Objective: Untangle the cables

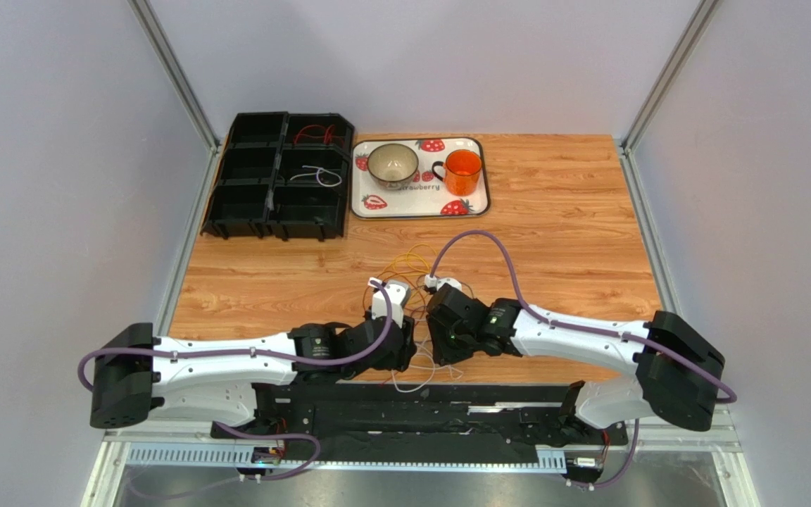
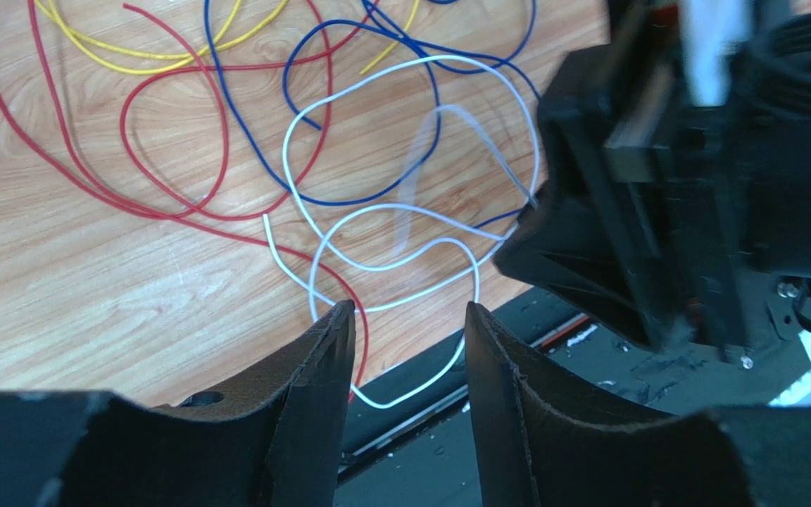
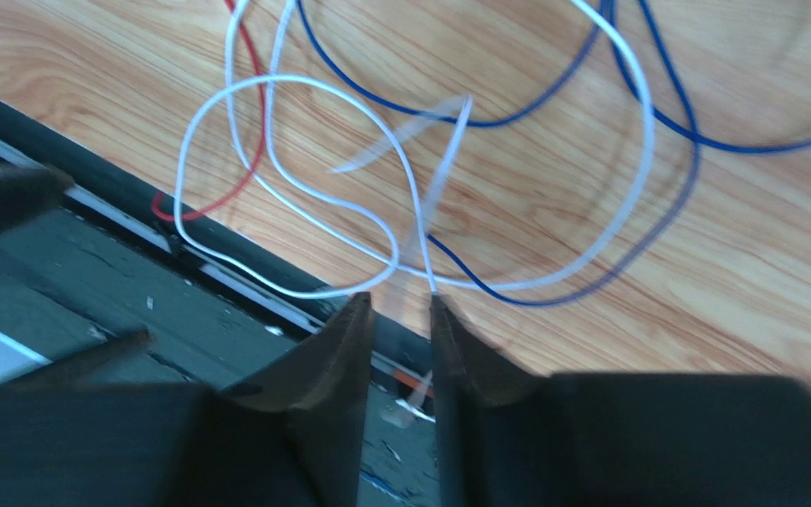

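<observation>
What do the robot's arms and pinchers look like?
The left arm and right arm are white tubes with chunky black joints. A thick mauve hose runs along each. The left gripper and right gripper have two pointed black fingers.

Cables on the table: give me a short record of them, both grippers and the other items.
cables: loose tangle on the wood between the grippers
colours: white, red, blue, yellow
left gripper: open over a white loop, nothing held
right gripper: jaws narrowly apart, blurred white cable at the gap, grip unclear
far side: black bin holding a red strand and a white strand; tray with bowl and orange cup
</observation>
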{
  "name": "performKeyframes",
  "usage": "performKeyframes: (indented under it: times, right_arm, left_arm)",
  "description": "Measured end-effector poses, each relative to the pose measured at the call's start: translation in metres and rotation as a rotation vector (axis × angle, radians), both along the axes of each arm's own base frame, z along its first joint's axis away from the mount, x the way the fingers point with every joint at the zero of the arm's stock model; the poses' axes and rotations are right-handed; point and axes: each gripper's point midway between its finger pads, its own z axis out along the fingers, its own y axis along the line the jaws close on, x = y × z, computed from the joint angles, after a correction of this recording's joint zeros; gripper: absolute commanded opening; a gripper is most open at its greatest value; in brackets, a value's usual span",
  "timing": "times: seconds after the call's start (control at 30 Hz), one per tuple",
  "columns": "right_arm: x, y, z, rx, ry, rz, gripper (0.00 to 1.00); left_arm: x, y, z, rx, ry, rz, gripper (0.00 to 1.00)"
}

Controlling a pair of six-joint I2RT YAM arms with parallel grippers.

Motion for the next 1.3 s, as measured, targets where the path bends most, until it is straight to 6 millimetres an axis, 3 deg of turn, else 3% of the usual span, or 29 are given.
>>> performKeyframes:
  times: [0.17,0.4,0.67,1.0,1.3]
  right_arm:
    - [0.001,-0.018,0.019,-0.014,-0.048,-0.022,0.65]
    - [0.008,-0.037,0.078,0.065,-0.168,-0.080,0.69]
    - [0.005,-0.063,0.105,0.116,-0.234,-0.140,0.70]
    - [-0.002,-0.081,0.096,0.112,-0.231,-0.169,0.70]
    - [-0.005,-0.088,0.087,0.076,-0.222,-0.172,0.70]
  left_arm:
    - [0.002,0.001,-0.001,0.039,0.022,0.042,0.51]
    - [0.004,-0.007,0.008,0.013,0.058,0.106,0.54]
    - [-0.001,-0.030,-0.017,0.100,0.129,0.177,0.59]
    - [0.007,-0.044,-0.044,0.251,0.172,0.338,0.60]
    - [0.007,-0.030,-0.069,0.360,0.185,0.381,0.59]
